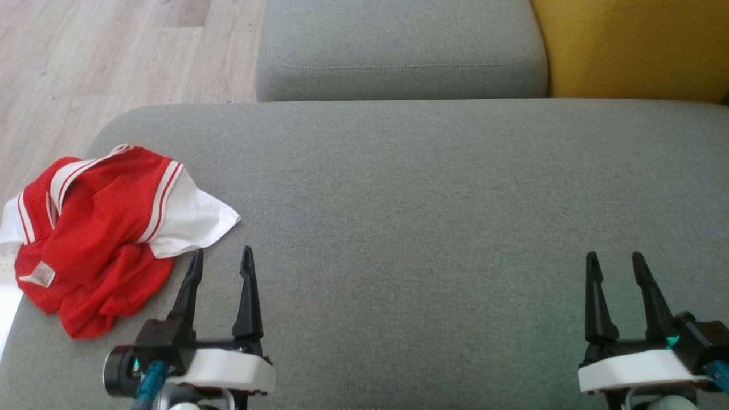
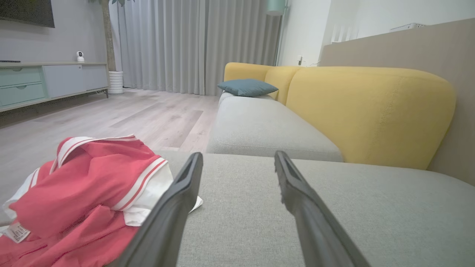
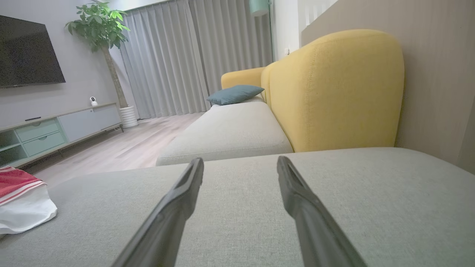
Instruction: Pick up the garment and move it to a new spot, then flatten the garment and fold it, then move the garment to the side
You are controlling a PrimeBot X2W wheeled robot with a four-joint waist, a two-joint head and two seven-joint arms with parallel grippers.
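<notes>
Fingers (image 1: 188, 290) spread on left gripper (image 1: 222, 255) and right gripper (image 1: 614, 259), empty; garment (image 1: 97, 228) crumpled just beside left fingers.

The head view looks steeply down from above onto the grey seat cushion (image 1: 410, 216). Both wrist views sit low, just over that cushion, facing level across it toward the yellow backrest (image 2: 371, 111) and the curtains (image 2: 167, 44). All three share the cushion and the garment (image 1: 97, 239) at its left edge.

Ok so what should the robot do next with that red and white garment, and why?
Probably swing the left gripper left onto the crumpled garment: its jaws stand open and empty, just beside it, while the right gripper sits far across the cushion.
</notes>
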